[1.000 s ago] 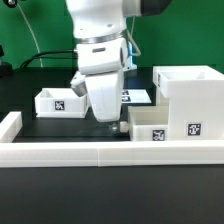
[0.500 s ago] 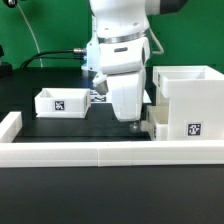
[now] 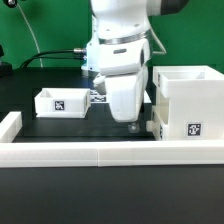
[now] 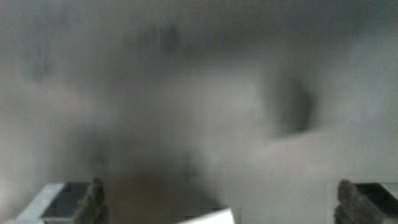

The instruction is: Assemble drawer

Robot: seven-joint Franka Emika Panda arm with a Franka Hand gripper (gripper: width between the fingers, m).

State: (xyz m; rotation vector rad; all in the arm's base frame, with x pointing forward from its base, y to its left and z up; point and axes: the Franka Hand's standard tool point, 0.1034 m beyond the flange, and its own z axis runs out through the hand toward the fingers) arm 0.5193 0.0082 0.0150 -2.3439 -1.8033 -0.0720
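Note:
The tall white drawer case (image 3: 186, 92) stands at the exterior view's right, with a tag low on its front. One small tray (image 3: 61, 102) with a tag sits at the left. The second tray (image 3: 151, 124), a drawer of the case, shows only as a white sliver between my gripper and the case. It is pushed into the case's lower left side, and the rest of it is hidden. My gripper (image 3: 132, 122) hangs low over the table just left of that tray. The wrist view is a grey blur. In it my gripper (image 4: 219, 205) has its fingers (image 4: 73, 201) far apart, so it is open.
A low white rail (image 3: 100, 152) edges the black table along the front and turns back at the left (image 3: 9, 126). The marker board (image 3: 96, 98) lies behind my arm, mostly hidden. A green backdrop and cables are at the back.
My arm has moved to the exterior view's right. The second tray stood open to view a second ago. It now sits pushed into the case, mostly hidden. There is little change in the last half second.

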